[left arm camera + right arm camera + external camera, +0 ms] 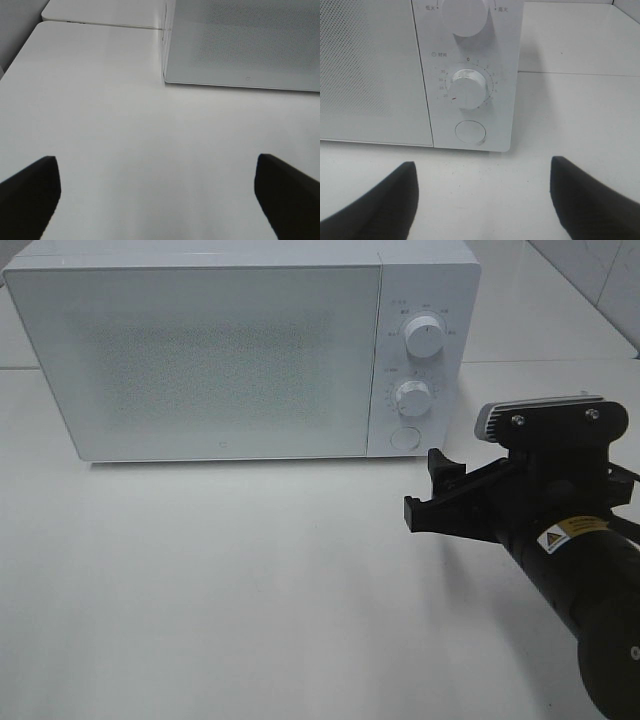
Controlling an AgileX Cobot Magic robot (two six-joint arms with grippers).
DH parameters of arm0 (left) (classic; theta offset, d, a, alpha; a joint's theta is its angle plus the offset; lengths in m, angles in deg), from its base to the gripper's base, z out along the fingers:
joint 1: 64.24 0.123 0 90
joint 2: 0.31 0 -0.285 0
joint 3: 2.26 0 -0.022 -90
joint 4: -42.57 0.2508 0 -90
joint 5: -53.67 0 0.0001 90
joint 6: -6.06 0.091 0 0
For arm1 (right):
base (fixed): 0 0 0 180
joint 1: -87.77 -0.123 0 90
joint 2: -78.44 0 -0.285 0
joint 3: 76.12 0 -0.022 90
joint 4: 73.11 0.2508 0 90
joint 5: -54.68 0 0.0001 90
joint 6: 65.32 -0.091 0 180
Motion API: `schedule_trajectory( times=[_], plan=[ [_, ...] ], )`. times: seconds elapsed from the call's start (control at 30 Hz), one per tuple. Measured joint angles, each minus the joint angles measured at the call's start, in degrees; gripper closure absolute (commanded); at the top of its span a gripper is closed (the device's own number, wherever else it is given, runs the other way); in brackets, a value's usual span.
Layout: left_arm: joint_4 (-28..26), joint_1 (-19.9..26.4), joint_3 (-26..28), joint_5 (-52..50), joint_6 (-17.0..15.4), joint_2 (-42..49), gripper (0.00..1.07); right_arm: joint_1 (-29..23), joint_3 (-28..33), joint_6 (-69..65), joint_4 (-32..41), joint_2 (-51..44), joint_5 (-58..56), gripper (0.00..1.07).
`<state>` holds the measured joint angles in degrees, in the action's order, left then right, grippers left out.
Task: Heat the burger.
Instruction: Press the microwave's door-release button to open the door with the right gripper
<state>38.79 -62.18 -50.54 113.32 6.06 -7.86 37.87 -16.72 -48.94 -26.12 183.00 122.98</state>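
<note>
We hold our right gripper (422,485) wide, near the closed microwave (200,360). Our left gripper (157,195) gapes wide too.

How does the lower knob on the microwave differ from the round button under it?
The lower knob stands out from the panel, while the round button lies nearly flush with it. The knob has a ring of numbers around it; the button has no marks. The knob sits directly above the button. Both are white and round, and both are on the microwave control panel beside its closed door.
</note>
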Motion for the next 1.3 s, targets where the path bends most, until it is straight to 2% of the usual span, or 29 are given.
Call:
schedule_trajectory(
  times=[0.2, 0.4, 0.5, 0.53, 0.57, 0.63, 0.67, 0.7, 0.77, 0.8, 0.87, 0.9, 0.97, 1.03, 1.07, 1.1, 1.3],
  plan=[
    [0.0, 0.0, 0.0, 0.0, 0.0, 0.0, 0.09, -0.1, -1.4, -0.5, 0.5, 2.6, -0.4, 0.35],
    [0.0, 0.0, 0.0, 0.0, 0.0, 0.0, 0.09, -0.1, -1.4, -8.3, 0.5, 2.9, -0.6, 0.42],
    [0.0, 0.0, 0.0, 0.0, 0.0, 0.0, 0.09, -0.1, -1.4, -15.6, 0.3, 2.9, -0.9, 0.48],
    [0.0, 0.0, 0.0, 0.0, 0.0, 0.0, 0.09, -0.1, -1.4, -22.1, 0.3, 2.9, -0.9, 0.52],
    [0.0, 0.0, 0.0, 0.0, 0.0, 0.0, 0.09, -0.1, -1.4, -22.1, 0.3, 2.9, -0.9, 0.52],
    [0.0, 0.0, 0.0, 0.0, 0.0, 0.0, 0.09, -0.1, -1.4, -32.3, 0.3, 2.9, -0.9, 0.61],
    [0.0, 0.0, 0.0, 0.0, 0.0, 0.0, 0.09, -0.1, -1.4, -32.3, 0.3, 2.9, -0.9, 0.61],
    [0.0, 0.0, 0.0, 0.0, 0.0, 0.0, 0.09, -0.1, -1.4, -40.0, 0.3, 2.9, -0.9, 0.67],
    [0.0, 0.0, 0.0, 0.0, 0.0, 0.0, 0.09, -0.1, -1.4, -43.1, 0.3, 2.9, -0.9, 0.71],
    [0.0, 0.0, 0.0, 0.0, 0.0, 0.0, 0.09, -0.1, -1.4, -50.0, 0.3, 2.9, -1.0, 0.78],
    [0.0, 0.0, 0.0, 0.0, 0.0, 0.0, 0.09, -0.1, -1.4, -53.6, 0.3, 2.9, -1.0, 0.81],
    [0.0, 0.0, 0.0, 0.0, 0.0, 0.0, 0.09, -0.1, -1.4, -61.5, 0.4, 2.9, -1.0, 0.88],
    [0.0, 0.0, 0.0, 0.0, 0.0, 0.0, 0.09, -0.1, -1.4, -65.7, 0.4, 2.9, -1.0, 0.91],
    [0.0, 0.0, 0.0, 0.0, 0.0, 0.0, 0.09, -0.1, -1.4, -79.4, 0.5, 2.9, -1.7, 1.00],
    [0.0, 0.0, 0.0, 0.0, 0.0, 0.0, 0.09, -0.1, -1.4, -79.4, 0.5, 2.9, -1.7, 1.00],
    [0.0, 0.0, 0.0, 0.0, 0.0, 0.0, 0.09, -0.1, -1.4, -82.0, 0.5, 2.9, -2.2, 1.06],
    [0.0, 0.0, 0.0, 0.0, 0.0, 0.0, 0.09, -0.1, -2.7, -86.8, 1.8, 3.0, -6.4, 1.07]
  ],
)
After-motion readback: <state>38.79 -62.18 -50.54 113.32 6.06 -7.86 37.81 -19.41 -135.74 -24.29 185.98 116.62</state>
